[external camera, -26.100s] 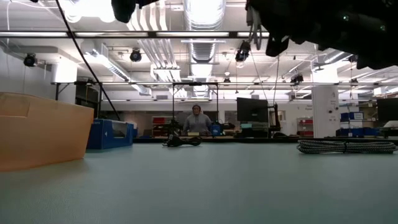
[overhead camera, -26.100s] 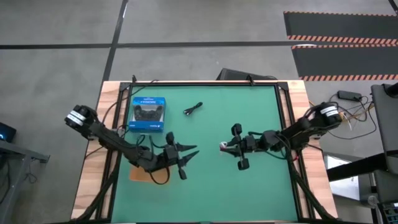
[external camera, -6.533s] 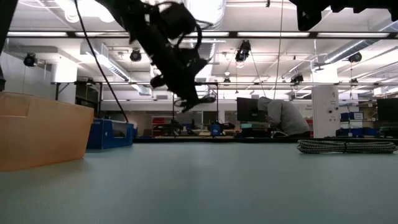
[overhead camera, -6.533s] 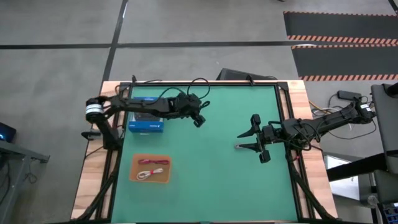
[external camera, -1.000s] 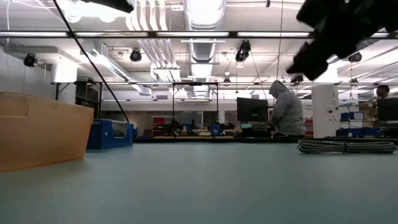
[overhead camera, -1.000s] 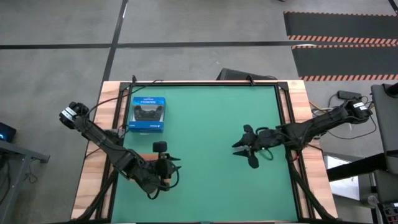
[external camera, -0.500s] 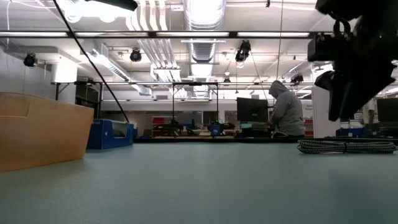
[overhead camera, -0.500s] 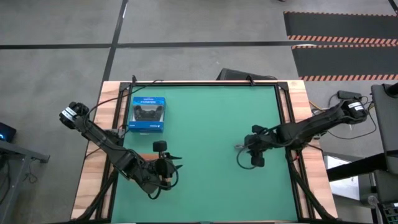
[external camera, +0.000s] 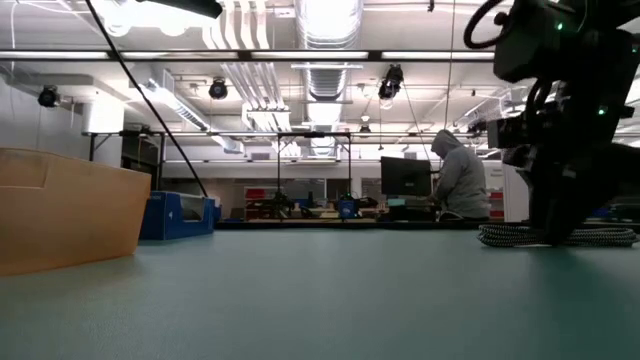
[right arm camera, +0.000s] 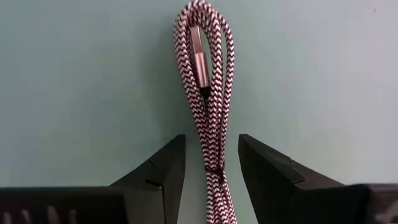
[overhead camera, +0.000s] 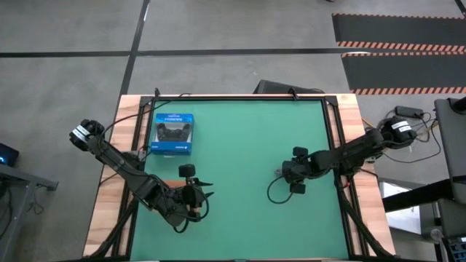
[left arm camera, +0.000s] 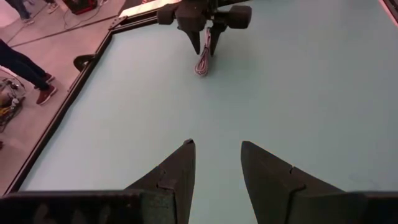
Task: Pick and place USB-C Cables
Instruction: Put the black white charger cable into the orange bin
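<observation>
A light-and-dark braided USB-C cable bundle (right arm camera: pixel 208 93) lies flat on the green table at centre right, also seen in the low view (external camera: pixel 555 235). My right gripper (right arm camera: pixel 212 163) points down over it, open. Its fingers stand on either side of the bundle near its tie (right arm camera: pixel 213 167), and a gap shows on each side. In the high view this gripper (overhead camera: pixel 285 176) hides most of the cable. My left gripper (overhead camera: pixel 201 193) hovers open at the near left with nothing between its fingers (left arm camera: pixel 214 149), above the orange-brown tray (overhead camera: pixel 172 188), which the arm mostly covers.
A blue box picturing a game controller (overhead camera: pixel 173 133) lies at the far left of the table. The tray's wall (external camera: pixel 70 210) rises at the left of the low view. A person stands in the room beyond the table (external camera: pixel 462 180).
My right gripper has tipped from lying roughly level to pointing down. It has come down toward the table onto the braided cable bundle, which has stayed where it was.
</observation>
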You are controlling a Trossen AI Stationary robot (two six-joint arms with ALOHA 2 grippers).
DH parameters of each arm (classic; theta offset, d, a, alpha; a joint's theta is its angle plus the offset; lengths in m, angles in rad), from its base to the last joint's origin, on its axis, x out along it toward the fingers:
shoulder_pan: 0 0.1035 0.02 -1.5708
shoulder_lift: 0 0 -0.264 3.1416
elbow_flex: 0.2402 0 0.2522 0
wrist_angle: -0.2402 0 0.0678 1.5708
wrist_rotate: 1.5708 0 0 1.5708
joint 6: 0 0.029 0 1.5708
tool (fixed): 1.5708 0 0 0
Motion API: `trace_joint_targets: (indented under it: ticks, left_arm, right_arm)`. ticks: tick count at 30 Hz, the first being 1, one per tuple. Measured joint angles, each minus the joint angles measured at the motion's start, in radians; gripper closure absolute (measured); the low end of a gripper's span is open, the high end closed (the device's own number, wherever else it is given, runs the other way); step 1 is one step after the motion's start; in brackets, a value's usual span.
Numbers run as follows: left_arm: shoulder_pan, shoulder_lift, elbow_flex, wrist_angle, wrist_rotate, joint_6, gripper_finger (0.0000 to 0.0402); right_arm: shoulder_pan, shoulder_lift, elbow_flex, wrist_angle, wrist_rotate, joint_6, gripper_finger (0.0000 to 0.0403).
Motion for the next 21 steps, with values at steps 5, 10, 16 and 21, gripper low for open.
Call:
trace_joint_targets:
  ticks: [5,10,16,21]
  left_arm:
    - [0.000,0.000,0.000,0.000,-0.002,0.000,0.0288]
    - [0.000,0.000,0.000,0.000,-0.002,0.000,0.0288]
    - [0.000,0.000,0.000,0.001,-0.006,-0.001,0.0288]
    - [0.000,0.000,0.000,0.017,-0.009,-0.001,0.0288]
  right_arm:
    - [0.000,0.038,0.002,0.011,0.003,-0.002,0.0282]
    - [0.000,0.042,0.002,0.019,-0.003,-0.002,0.0313]
    - [0.000,0.026,0.000,0.026,-0.005,-0.002,0.0365]
    - [0.000,0.025,0.000,0.027,0.002,-0.002,0.0384]
